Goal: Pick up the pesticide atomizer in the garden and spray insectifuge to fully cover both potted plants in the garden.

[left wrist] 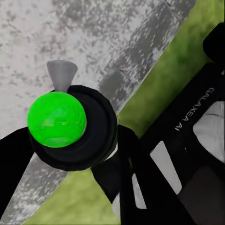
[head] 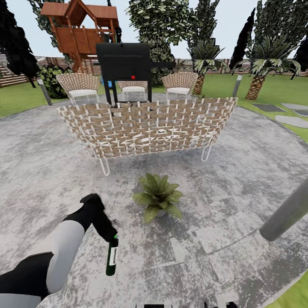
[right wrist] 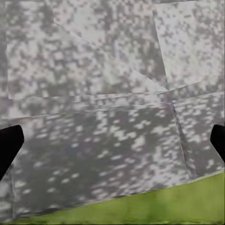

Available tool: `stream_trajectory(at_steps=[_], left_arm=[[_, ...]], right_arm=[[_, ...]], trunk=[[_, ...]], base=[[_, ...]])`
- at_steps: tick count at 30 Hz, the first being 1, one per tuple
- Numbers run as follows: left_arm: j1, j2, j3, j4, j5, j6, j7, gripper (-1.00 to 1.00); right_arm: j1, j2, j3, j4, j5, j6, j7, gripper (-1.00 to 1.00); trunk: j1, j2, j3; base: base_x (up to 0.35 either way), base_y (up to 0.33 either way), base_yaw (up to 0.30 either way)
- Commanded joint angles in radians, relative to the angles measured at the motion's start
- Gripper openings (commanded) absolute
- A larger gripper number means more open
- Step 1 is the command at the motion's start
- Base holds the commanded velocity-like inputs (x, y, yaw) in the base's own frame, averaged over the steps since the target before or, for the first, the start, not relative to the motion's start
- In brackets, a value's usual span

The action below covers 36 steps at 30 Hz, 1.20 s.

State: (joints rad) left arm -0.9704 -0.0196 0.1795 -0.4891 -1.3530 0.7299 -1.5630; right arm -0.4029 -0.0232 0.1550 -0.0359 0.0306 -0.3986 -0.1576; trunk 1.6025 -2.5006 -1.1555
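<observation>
My left gripper (head: 110, 234) is shut on the neck of the pesticide atomizer (head: 112, 256), a slim dark green bottle with a white label that hangs below it over the stone patio (head: 239, 171). In the left wrist view the atomizer (left wrist: 57, 119) shows end-on as a green disc in a black ring, with its grey trigger head (left wrist: 61, 74) sticking out. One potted plant (head: 158, 197), a low rosette of speckled leaves, stands on the patio just ahead and to the right of the bottle. The second plant is out of view. My right gripper (right wrist: 112, 143) is open above bare stone.
A wicker sofa (head: 147, 126) on thin white legs stands right behind the plant. Beyond it are a black grill (head: 125, 63), wicker chairs (head: 79, 84), palms (head: 256, 79) and a wooden playhouse (head: 81, 30). A slanted grey post (head: 285, 212) is close on the right. Lawn (head: 295, 295) borders the patio.
</observation>
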Motion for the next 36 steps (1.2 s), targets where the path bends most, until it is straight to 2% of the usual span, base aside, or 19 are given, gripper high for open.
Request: stream_trajectory(at_steps=[1, 4, 6, 8, 9, 10, 11, 13, 16, 18, 19, 21, 23, 25, 26, 27, 29, 31, 36], left_arm=[[0.021, -0.001, 0.008, -0.008, 0.013, -0.024, -0.008, -1.00], [0.100, 0.000, 0.009, -0.016, 0.101, -0.167, 0.071, -1.00], [0.148, 0.001, 0.009, -0.016, 0.185, -0.281, 0.179, -1.00], [0.199, 0.001, 0.008, -0.010, 0.275, -0.436, 0.297, -1.00], [0.223, 0.001, 0.008, -0.007, 0.303, -0.545, 0.350, -1.00], [0.233, 0.002, 0.009, -0.006, 0.310, -0.604, 0.369, -1.00], [0.242, 0.005, 0.009, -0.001, 0.320, -0.696, 0.389, -1.00], [0.253, 0.009, 0.009, 0.024, 0.347, -0.832, 0.421, -1.00], [0.256, 0.010, 0.009, 0.091, 0.373, -0.891, 0.462, -1.00], [0.257, 0.008, 0.006, 0.124, 0.375, -0.899, 0.471, -1.00], [0.257, 0.008, 0.002, 0.137, 0.376, -0.902, 0.474, -1.00], [0.257, 0.010, 0.002, 0.142, 0.377, -0.903, 0.475, -1.00], [0.257, 0.010, 0.004, 0.143, 0.378, -0.902, 0.471, -1.00], [0.257, 0.010, 0.004, 0.144, 0.377, -0.901, 0.466, -1.00], [0.257, 0.010, 0.001, 0.144, 0.375, -0.901, 0.465, -1.00], [0.257, 0.009, -0.002, 0.145, 0.371, -0.901, 0.464, -1.00], [0.257, 0.007, -0.005, 0.157, 0.368, -0.902, 0.463, -1.00], [0.257, 0.006, -0.006, 0.177, 0.366, -0.904, 0.464, -1.00], [0.257, 0.005, -0.009, 0.195, 0.360, -0.936, 0.465, -1.00]], right_arm=[[-0.001, -0.001, 0.008, 0.000, 0.003, -0.001, -0.008, 1.00], [0.000, -0.001, 0.010, -0.001, 0.006, -0.001, -0.005, 1.00], [0.000, 0.000, 0.019, -0.004, 0.017, -0.001, -0.004, 1.00], [-0.001, -0.007, 0.060, -0.045, 0.051, -0.002, 0.001, 1.00], [-0.001, -0.025, 0.085, -0.113, 0.082, 0.000, 0.018, 1.00], [-0.001, -0.041, 0.092, -0.149, 0.097, 0.001, 0.038, 1.00], [-0.001, -0.069, 0.098, -0.200, 0.124, 0.003, 0.092, 1.00], [0.000, -0.118, 0.102, -0.300, 0.169, 0.004, 0.278, 1.00], [-0.001, -0.136, 0.104, -0.407, 0.198, 0.004, 0.442, 1.00], [-0.004, -0.138, 0.104, -0.463, 0.238, 0.006, 0.477, 1.00], [-0.007, -0.139, 0.104, -0.509, 0.284, 0.007, 0.493, 1.00], [-0.011, -0.136, 0.104, -0.545, 0.321, 0.011, 0.546, 1.00], [-0.014, -0.132, 0.104, -0.598, 0.340, 0.034, 0.659, 1.00], [-0.017, -0.128, 0.104, -0.679, 0.346, 0.090, 0.786, 1.00], [-0.018, -0.128, 0.104, -0.700, 0.347, 0.111, 0.810, 1.00], [-0.018, -0.128, 0.104, -0.723, 0.348, 0.134, 0.831, -1.00], [-0.019, -0.126, 0.105, -0.744, 0.347, 0.153, 0.848, -1.00], [-0.021, -0.107, 0.106, -0.750, 0.351, 0.159, 0.854, -1.00], [-0.023, -0.071, 0.107, -0.752, 0.398, 0.160, 0.856, -1.00]], trunk=[[-0.001, 0.000, -0.001], [-0.001, 0.000, -0.001], [-0.001, 0.000, -0.001], [-0.001, 0.000, -0.001], [-0.001, 0.000, -0.001], [-0.001, 0.000, -0.001], [-0.001, 0.000, -0.001], [-0.001, 0.000, -0.001], [-0.001, 0.000, -0.001], [-0.001, 0.000, -0.001], [-0.001, 0.000, -0.001], [-0.001, 0.000, -0.001], [-0.001, 0.000, -0.001], [-0.001, 0.000, -0.001], [-0.001, 0.000, -0.001], [-0.001, 0.000, -0.001], [-0.001, 0.000, -0.001], [-0.001, 0.000, -0.001], [-0.001, 0.000, -0.001]], base=[[-0.234, 0.249, 0.000], [-0.217, 0.225, 0.000], [-0.084, 0.085, 0.000], [-0.026, 0.026, 0.000], [-0.007, 0.007, 0.000], [-0.005, 0.005, 0.000], [-0.002, 0.002, 0.000], [-0.001, 0.001, 0.000], [0.000, 0.000, 0.000], [0.000, 0.000, 0.000], [0.000, 0.000, 0.000], [0.000, 0.000, 0.000], [0.000, 0.000, 0.000], [0.000, 0.000, 0.000], [0.000, 0.000, 0.000], [0.000, 0.000, 0.000], [0.000, 0.000, 0.000], [0.000, 0.000, 0.000], [0.000, 0.000, 0.000]])
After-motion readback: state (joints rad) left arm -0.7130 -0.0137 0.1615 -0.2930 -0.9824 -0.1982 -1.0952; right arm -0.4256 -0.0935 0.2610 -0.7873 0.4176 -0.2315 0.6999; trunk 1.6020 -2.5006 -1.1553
